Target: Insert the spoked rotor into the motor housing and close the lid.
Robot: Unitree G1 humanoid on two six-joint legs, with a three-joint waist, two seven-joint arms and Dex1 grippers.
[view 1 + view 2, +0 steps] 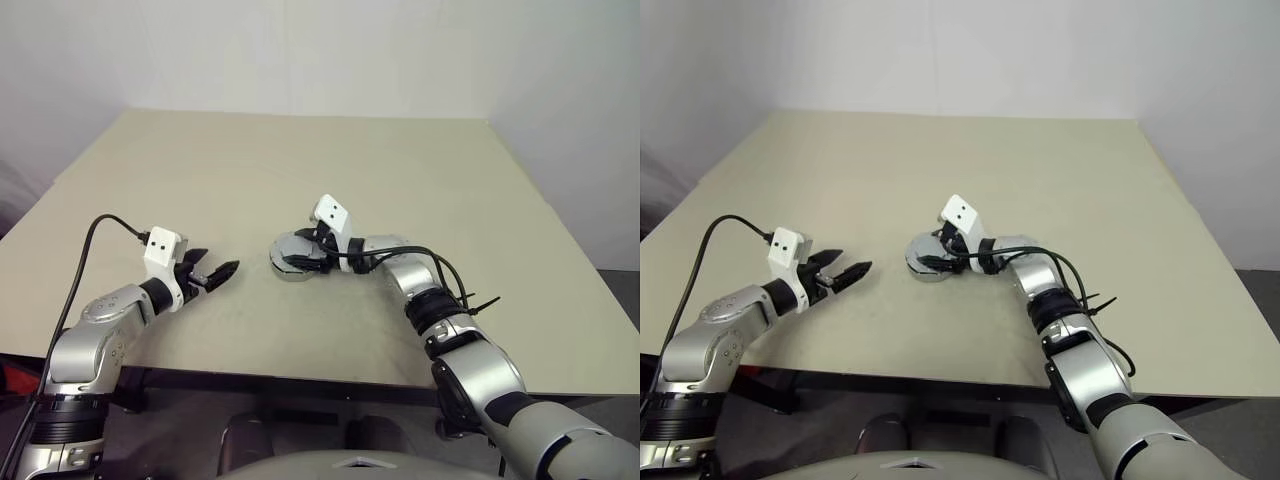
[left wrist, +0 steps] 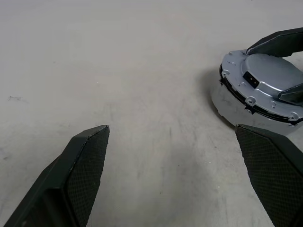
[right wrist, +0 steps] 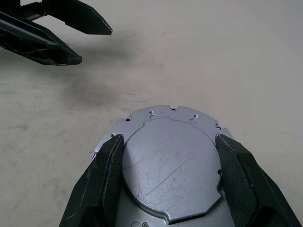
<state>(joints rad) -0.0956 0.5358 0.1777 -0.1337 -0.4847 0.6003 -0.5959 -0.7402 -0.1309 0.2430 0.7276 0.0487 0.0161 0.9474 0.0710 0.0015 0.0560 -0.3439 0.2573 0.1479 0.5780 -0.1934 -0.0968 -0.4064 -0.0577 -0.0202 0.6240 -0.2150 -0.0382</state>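
The lid (image 3: 170, 165), a flat silver-grey disc, lies on top of the round grey motor housing (image 2: 227, 106) at mid-table. My right gripper (image 3: 169, 139) reaches in from the right and is shut on the lid, one black finger against each side of its raised centre. A thin dark band (image 2: 235, 91) runs between lid and housing. The spoked rotor is hidden under the lid. My left gripper (image 1: 222, 264) stands open to the left of the housing, pointing at it, well apart, with nothing between its fingers.
The beige table (image 1: 300, 160) stretches wide behind and to both sides of the housing. Its front edge runs just below my arms. Walls stand close behind the table's far edge. A black cable loops off each wrist.
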